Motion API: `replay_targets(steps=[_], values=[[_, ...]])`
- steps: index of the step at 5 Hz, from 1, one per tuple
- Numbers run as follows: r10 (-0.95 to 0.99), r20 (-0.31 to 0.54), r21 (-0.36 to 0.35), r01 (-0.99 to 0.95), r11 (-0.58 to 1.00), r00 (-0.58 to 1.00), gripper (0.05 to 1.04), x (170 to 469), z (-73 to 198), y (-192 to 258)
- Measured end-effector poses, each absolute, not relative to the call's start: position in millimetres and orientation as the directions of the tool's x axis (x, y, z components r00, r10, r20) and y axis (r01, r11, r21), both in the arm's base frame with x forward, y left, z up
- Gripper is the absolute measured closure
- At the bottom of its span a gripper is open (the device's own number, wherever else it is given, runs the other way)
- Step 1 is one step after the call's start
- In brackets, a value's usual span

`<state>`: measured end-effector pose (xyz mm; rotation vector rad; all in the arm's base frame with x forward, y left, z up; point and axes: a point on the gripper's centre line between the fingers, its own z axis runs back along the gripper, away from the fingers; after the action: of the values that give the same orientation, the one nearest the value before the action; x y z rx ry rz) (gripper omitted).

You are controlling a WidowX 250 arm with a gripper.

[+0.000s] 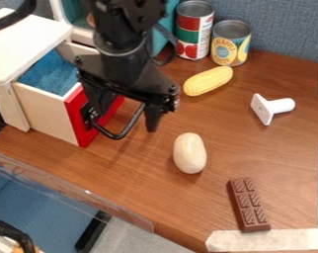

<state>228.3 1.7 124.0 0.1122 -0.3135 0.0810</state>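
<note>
Nearest the camera, a pale strip of tape [267,240] runs along the counter's near edge; on a clock face centred on the cream-coloured oval object [189,153], it lies at about five. Between four and five, a brown chocolate bar [247,200] lies lengthwise, its near end at the tape. At about eight, a clear plastic panel [69,190] borders the counter [155,178]. The black gripper [124,122] hangs at ten, pointing down, its two fingers spread wide. It is right at the red-fronted drawer [49,111], also toward ten, which stands pulled out of its white cabinet [26,42], its blue interior visible. The drawer's curved black handle [120,135] bows out toward the camera beneath the gripper; whether the two touch, I cannot tell. Just past twelve, a yellow corn cob [208,81] lies at a slant. Beyond it, two cans stand upright side by side: a red, green and white can [194,32] at twelve, and a yellow-and-blue can [230,43] between twelve and one. Near two, a white piece with a flat square base and a round stem [270,106] lies on its side.
</note>
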Motion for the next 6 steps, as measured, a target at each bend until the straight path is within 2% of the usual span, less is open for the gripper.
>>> replay_targets(steps=[2,4,6], values=[[-0.074,0.330,0.012,0.074,0.997,0.941,0.083,245.6,103.4,17.2],[-0.007,0.316,-0.162,0.061,0.985,0.949,0.083,260.3,77.0,20.3],[0.036,0.304,-0.210,0.030,0.977,0.952,0.083,278.1,62.2,3.9]])
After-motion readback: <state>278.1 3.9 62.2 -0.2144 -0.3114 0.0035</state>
